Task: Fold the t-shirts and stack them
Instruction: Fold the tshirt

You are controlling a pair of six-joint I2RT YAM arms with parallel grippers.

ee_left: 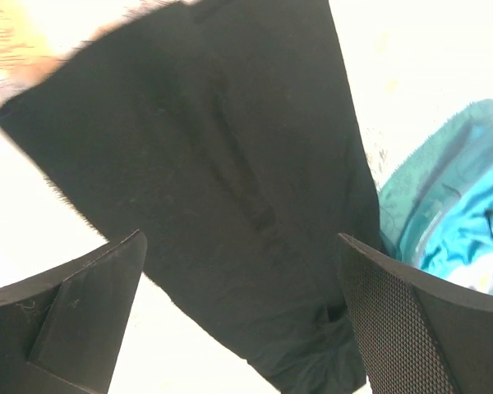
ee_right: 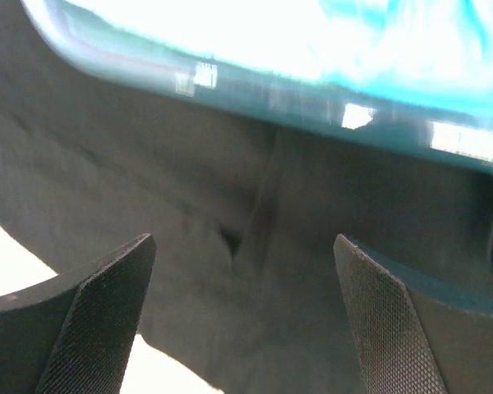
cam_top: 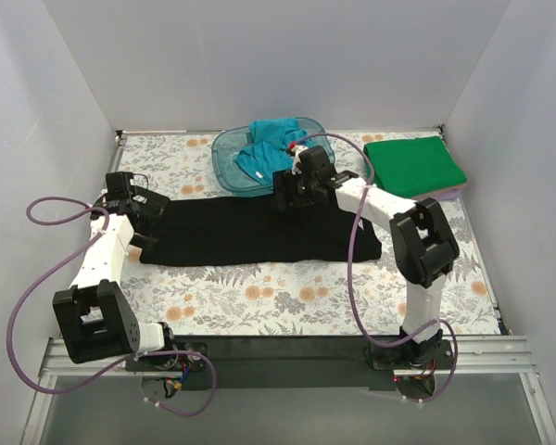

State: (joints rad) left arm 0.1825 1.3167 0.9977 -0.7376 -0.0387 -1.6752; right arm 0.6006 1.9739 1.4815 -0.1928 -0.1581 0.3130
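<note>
My left end effector (ee_left: 240, 242) and right end effector (ee_right: 244, 242) gape empty over the black t-shirt (cam_top: 259, 232), mid-fold I judge, so next I must pinch its nine and twelve o'clock edges.

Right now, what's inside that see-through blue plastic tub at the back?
The translucent blue plastic tub holds a crumpled teal cloth t-shirt, bunched in a heap. Whatever lies beneath that shirt is covered, so I cannot tell.

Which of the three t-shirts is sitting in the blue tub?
The teal t-shirt, bunched up in the translucent blue tub at the far edge. The black t-shirt lies spread flat in the middle, and the green t-shirt sits folded at the far right.
</note>
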